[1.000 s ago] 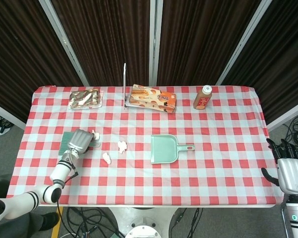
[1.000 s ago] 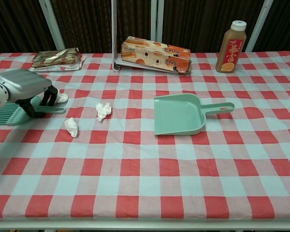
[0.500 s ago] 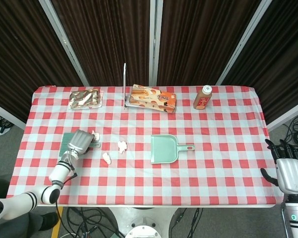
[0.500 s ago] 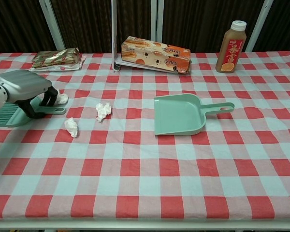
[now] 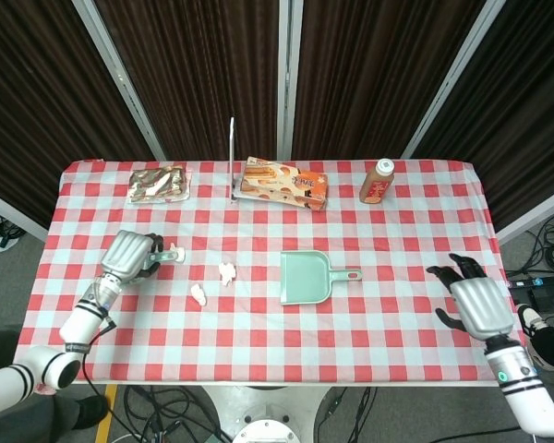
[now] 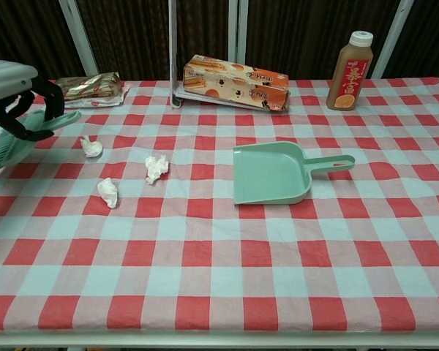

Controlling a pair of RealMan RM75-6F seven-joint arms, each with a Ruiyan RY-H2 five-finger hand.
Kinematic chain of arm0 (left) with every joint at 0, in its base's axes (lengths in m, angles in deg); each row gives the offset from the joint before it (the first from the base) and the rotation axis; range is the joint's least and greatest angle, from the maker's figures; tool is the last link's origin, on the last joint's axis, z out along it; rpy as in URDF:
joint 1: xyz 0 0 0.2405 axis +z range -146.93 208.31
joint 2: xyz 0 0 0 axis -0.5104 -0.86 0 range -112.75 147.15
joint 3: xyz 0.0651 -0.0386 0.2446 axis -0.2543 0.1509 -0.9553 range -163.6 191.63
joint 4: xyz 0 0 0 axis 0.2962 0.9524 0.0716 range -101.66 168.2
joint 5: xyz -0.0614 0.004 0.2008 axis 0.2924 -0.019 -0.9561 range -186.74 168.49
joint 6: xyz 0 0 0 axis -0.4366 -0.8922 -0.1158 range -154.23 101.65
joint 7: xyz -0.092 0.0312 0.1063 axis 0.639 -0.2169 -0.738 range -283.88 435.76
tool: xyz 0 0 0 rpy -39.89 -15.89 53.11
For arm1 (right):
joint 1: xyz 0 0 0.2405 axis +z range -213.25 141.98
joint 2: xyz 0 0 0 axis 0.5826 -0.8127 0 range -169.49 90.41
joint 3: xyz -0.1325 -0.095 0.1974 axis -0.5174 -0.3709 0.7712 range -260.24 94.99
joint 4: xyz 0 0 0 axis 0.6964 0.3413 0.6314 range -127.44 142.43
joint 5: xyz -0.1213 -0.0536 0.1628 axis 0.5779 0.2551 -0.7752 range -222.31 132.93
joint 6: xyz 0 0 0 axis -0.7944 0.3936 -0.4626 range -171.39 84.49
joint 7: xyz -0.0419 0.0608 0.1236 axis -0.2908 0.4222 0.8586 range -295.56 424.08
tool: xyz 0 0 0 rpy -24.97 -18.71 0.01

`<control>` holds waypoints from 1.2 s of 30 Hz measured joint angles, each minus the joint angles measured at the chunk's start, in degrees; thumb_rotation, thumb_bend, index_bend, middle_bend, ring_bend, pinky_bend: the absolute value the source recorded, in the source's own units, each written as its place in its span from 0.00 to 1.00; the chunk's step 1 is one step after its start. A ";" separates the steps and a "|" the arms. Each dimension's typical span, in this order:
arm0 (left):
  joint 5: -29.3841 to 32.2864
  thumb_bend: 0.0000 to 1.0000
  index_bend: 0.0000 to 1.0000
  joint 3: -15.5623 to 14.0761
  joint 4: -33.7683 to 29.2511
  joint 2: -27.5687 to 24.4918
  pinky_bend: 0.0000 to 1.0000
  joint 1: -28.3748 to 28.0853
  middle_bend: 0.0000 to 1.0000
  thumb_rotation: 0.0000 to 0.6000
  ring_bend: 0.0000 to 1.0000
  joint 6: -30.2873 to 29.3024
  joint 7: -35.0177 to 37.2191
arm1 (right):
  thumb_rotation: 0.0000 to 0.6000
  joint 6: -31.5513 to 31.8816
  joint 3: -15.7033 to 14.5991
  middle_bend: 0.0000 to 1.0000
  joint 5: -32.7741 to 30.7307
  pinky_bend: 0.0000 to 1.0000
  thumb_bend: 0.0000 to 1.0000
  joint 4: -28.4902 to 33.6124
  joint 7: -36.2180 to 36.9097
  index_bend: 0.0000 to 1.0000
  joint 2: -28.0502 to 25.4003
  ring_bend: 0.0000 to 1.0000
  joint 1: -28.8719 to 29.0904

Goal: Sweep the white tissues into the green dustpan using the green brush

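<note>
My left hand (image 6: 13, 89) grips the green brush (image 6: 14, 142) by its handle and holds it tilted above the table at the far left. In the head view the left hand (image 5: 129, 254) covers most of the brush. Three crumpled white tissues lie to its right: one (image 6: 91, 147) closest to the brush, one (image 6: 156, 167) further right, one (image 6: 108, 191) nearer the front. The green dustpan (image 6: 271, 172) sits mid-table, handle pointing right, its mouth facing the tissues. My right hand (image 5: 475, 303) hovers over the table's right edge with fingers spread, holding nothing.
Along the back of the red-checked table are a foil snack bag (image 5: 157, 182), a thin metal stand (image 5: 232, 157), an orange biscuit box (image 5: 284, 182) and a brown drink bottle (image 5: 377, 180). Dark curtains hang behind.
My left hand has lifted the brush off the table and drawn it nearly straight up. My right hand has come down and moved in over the table's right edge.
</note>
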 measured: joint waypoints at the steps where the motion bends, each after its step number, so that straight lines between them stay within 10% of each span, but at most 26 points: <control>1: -1.18 0.38 0.52 -0.03 -0.43 -0.73 0.90 0.52 0.54 1.00 0.75 -1.38 2.19 | 1.00 -1.76 0.32 0.32 -0.78 0.14 0.17 -0.30 -0.81 0.24 0.71 0.10 1.31; 17: -6.68 0.38 0.53 -1.15 -3.31 -4.64 0.90 3.83 0.55 1.00 0.75 -6.91 7.70 | 1.00 -16.07 3.96 0.40 -20.42 0.17 0.23 -16.06 -18.73 0.34 23.93 0.15 19.67; 36: -6.97 0.38 0.53 -1.30 -2.78 -4.64 0.90 3.95 0.55 1.00 0.75 -5.41 8.03 | 1.00 -14.45 1.85 0.44 -26.29 0.17 0.24 -21.11 -25.60 0.41 30.16 0.17 25.39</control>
